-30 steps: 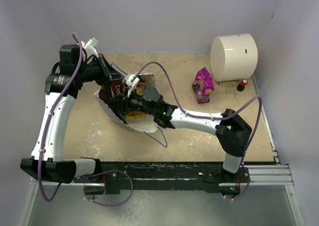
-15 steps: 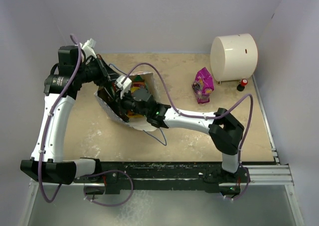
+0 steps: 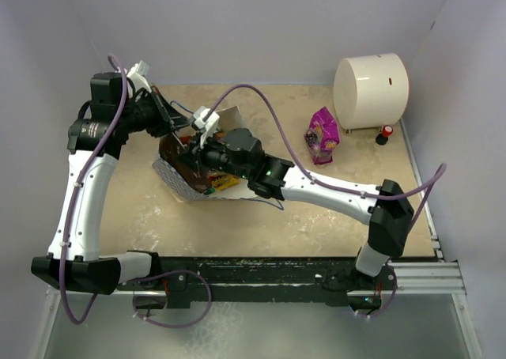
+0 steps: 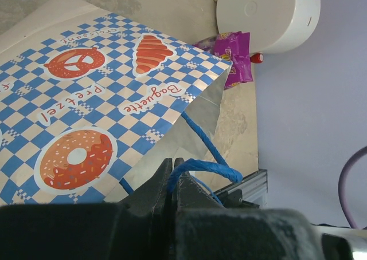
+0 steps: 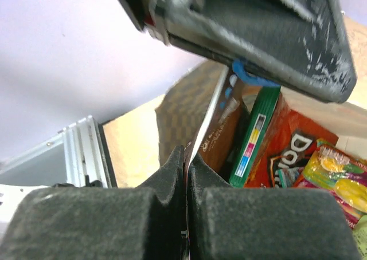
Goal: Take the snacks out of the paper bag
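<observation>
Left wrist: paper bag [image 4: 86,117] reads "Pretzel", "Baguette", "Croissant" by food pics.

Top view: my right gripper [image 5: 186,157] tips buried in bag [image 3: 170,175]; snacks [image 5: 287,151] inside mostly covered; red bit [image 3: 387,130] far right of bag unreadable.

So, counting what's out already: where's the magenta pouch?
Top view: the magenta pouch lies on the table's far right, just left of the cream cylinder, well apart from the paper bag.
</observation>
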